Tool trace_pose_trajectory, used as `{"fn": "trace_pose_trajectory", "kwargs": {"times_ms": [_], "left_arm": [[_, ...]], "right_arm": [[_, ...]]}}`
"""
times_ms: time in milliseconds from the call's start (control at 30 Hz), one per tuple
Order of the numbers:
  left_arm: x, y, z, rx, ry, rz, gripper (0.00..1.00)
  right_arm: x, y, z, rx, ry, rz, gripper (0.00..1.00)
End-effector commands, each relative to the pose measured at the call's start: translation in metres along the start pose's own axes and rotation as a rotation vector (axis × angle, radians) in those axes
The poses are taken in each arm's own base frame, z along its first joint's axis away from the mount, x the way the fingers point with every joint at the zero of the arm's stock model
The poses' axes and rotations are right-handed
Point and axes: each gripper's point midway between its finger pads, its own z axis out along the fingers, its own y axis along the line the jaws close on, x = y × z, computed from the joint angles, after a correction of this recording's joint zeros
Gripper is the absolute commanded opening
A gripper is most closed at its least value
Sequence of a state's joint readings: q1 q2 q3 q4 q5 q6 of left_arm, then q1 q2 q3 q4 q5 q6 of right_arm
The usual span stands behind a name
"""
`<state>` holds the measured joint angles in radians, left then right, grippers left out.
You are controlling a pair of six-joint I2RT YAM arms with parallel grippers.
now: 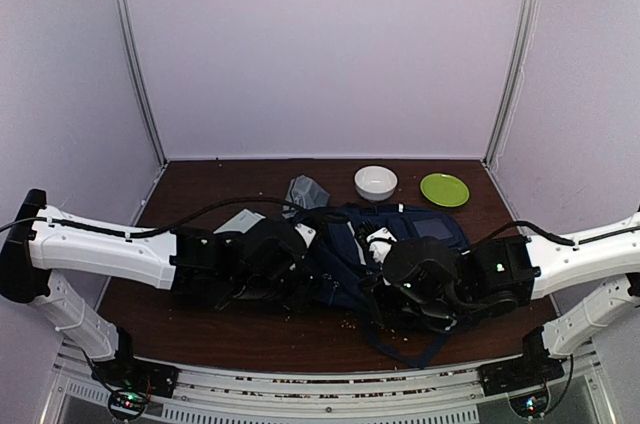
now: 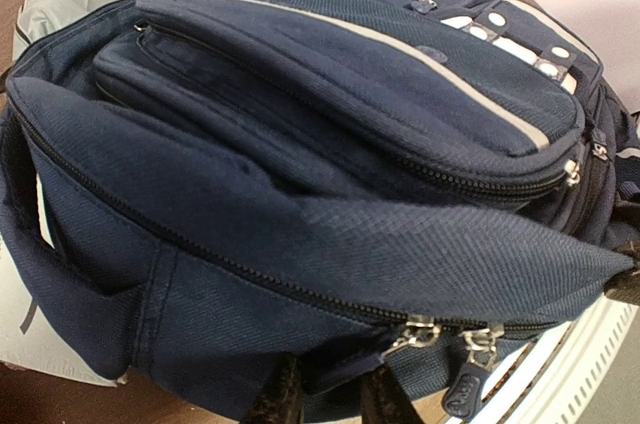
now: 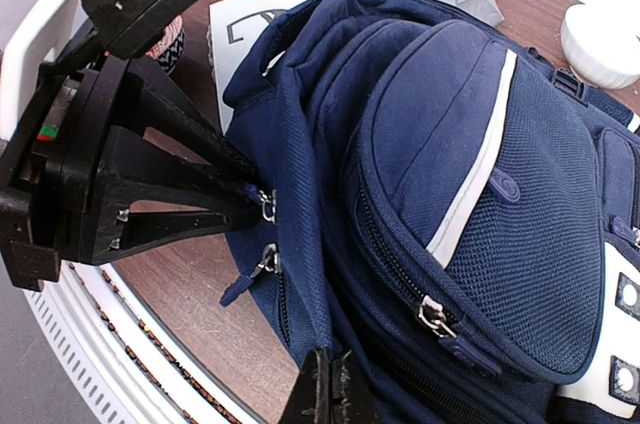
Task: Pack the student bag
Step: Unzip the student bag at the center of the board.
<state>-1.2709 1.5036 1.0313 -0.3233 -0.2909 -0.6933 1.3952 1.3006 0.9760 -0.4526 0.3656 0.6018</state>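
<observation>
The navy-blue student bag [image 1: 400,239] with white stripe trim lies on the table between both arms. It fills the left wrist view [image 2: 330,144] and the right wrist view [image 3: 470,174]. My left gripper [image 1: 303,269] is at the bag's near-left edge and is part open around a navy zipper pull [image 2: 375,369] of the main zip. In the right wrist view its black fingers [image 3: 190,214] stand apart around that slider's pull. A second pull [image 2: 465,394] hangs free beside it. My right gripper [image 3: 330,372] is shut on the bag's fabric edge next to the zip.
A white bowl [image 1: 375,182], a green plate [image 1: 444,189] and a small grey pouch [image 1: 305,190] sit behind the bag. A white sheet [image 1: 240,221] lies partly under the bag's left side. The table's front edge and a white rail [image 3: 90,334] are close by.
</observation>
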Motion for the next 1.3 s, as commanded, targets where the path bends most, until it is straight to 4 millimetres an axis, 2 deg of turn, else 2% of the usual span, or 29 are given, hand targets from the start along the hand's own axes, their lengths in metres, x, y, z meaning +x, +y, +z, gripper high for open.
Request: {"fn": "trace_pose_trajectory", "kwargs": {"times_ms": [0, 233, 667, 833, 1133, 1267], "left_arm": [[-0.019, -0.018, -0.006, 0.070, -0.051, 0.015, 0.39], [-0.026, -0.033, -0.007, 0.139, -0.064, 0.042, 0.38], [-0.013, -0.040, 0.002, 0.179, -0.021, 0.063, 0.38], [-0.013, -0.033, 0.003, 0.138, -0.018, 0.060, 0.29], [-0.014, -0.028, 0.001, 0.113, -0.027, 0.050, 0.00], [-0.015, -0.024, -0.001, 0.097, -0.031, 0.052, 0.00]], "right_arm": [[-0.040, 0.020, -0.019, -0.097, -0.116, 0.087, 0.00], [-0.038, 0.019, -0.019, -0.099, -0.111, 0.083, 0.00], [-0.037, 0.018, -0.020, -0.099, -0.111, 0.085, 0.00], [-0.038, 0.017, -0.021, -0.100, -0.114, 0.087, 0.00], [-0.034, 0.014, -0.023, -0.096, -0.110, 0.090, 0.00], [-0.026, 0.007, -0.021, -0.074, -0.085, 0.076, 0.00]]}}
